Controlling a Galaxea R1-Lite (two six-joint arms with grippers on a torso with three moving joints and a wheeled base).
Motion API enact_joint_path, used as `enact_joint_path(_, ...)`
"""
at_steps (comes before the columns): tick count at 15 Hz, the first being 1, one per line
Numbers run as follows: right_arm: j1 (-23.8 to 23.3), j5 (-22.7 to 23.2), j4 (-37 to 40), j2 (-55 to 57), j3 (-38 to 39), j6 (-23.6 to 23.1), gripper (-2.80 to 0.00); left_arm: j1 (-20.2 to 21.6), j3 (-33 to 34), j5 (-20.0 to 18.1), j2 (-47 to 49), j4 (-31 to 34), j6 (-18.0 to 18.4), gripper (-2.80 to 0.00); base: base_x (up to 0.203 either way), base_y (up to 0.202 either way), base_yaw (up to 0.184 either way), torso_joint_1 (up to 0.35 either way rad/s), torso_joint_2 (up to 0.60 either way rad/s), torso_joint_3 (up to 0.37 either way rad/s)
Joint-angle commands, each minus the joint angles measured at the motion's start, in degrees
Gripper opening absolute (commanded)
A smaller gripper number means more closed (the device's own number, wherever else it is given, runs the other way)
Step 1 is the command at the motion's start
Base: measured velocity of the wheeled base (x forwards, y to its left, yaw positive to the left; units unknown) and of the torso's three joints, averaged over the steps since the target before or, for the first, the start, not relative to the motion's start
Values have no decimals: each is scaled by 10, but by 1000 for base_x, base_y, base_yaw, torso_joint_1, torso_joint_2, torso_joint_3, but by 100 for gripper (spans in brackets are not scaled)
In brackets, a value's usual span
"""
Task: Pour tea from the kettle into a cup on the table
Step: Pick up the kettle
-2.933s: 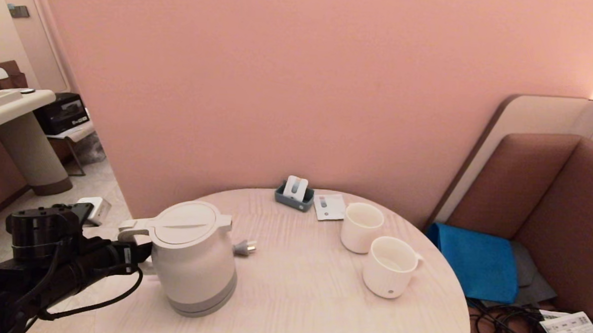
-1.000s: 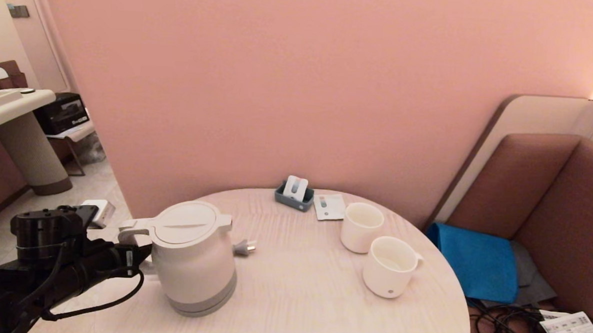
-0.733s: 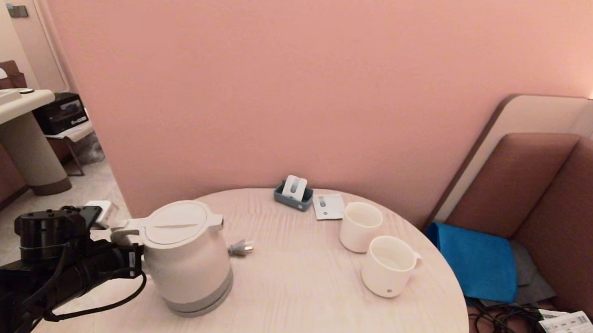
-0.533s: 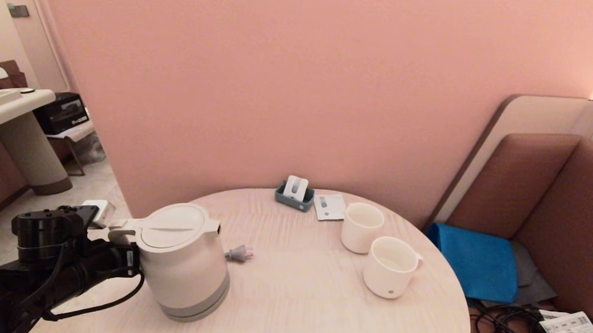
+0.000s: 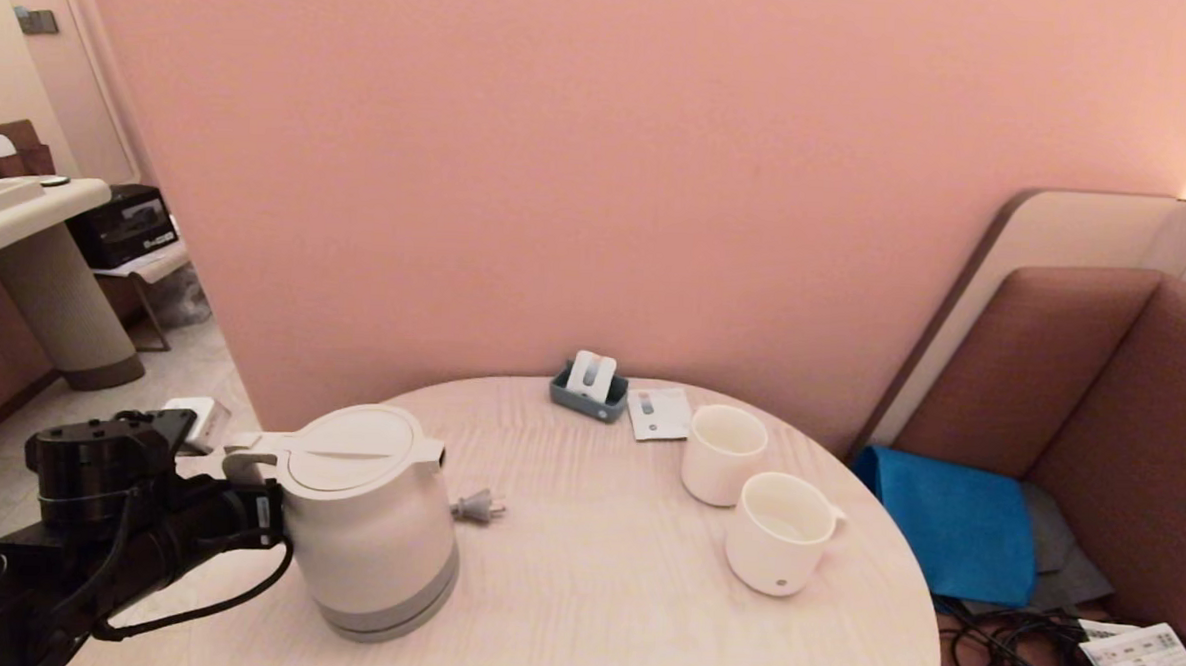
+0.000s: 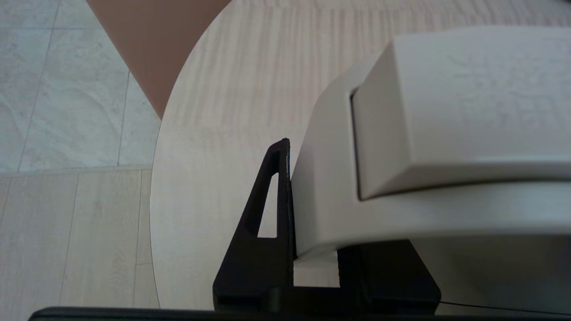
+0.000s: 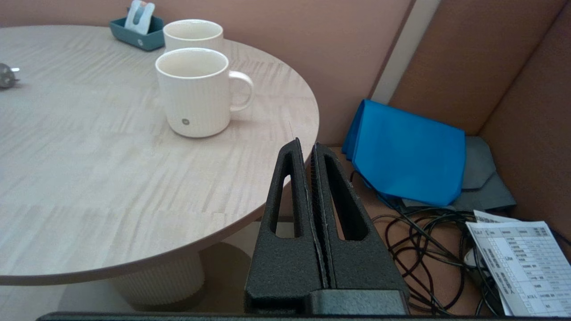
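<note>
Your left gripper (image 5: 262,521) is at the near left edge of the bench (image 5: 592,593), clamped on the loop handle of the kettle (image 5: 370,518). In the left wrist view one black finger (image 6: 272,200) presses flat against the side of the handle, and the other is hidden behind it. The kettle looks upright at the left side of the bench, its grey band at the bottom and its flat lid level; you cannot tell from these views whether its base touches the wood. A grey plug (image 5: 475,508) lies on the bench just beside the kettle, on its far right.

The cup (image 5: 779,533) stands upright on the right part of the bench, well apart from the kettle, handle pointing right and grey dot facing you. A second, plain white cup (image 5: 723,454) stands just behind it, touching or nearly so. A small blue-grey tray (image 5: 587,393) and a white card (image 5: 658,413) sit at the far edge.

Your right gripper (image 7: 311,151) hangs off the near right edge of the bench, by the cables (image 7: 419,249) on the brown seat, its fingers pressed together with nothing between them.
</note>
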Motion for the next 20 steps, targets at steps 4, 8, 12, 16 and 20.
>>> enact_joint_path(4,0,0,0,0,0,0,-280,-7,-8,1,-14,-5,-16,-280,0,0,0,0,0,0)
enact_joint_path(8,0,0,0,0,0,0,-280,-9,-17,11,-28,-1,-16,-280,0,0,0,0,0,0)
enact_joint_path(12,0,0,0,0,0,0,-280,-31,-25,34,-37,2,-16,-280,0,0,0,0,0,0)
enact_joint_path(16,0,0,0,0,0,0,-280,-61,-62,65,-59,55,-16,-280,0,0,0,0,0,0)
enact_joint_path(20,0,0,0,0,0,0,-280,-71,-122,67,-111,163,-33,-280,0,0,0,0,0,0)
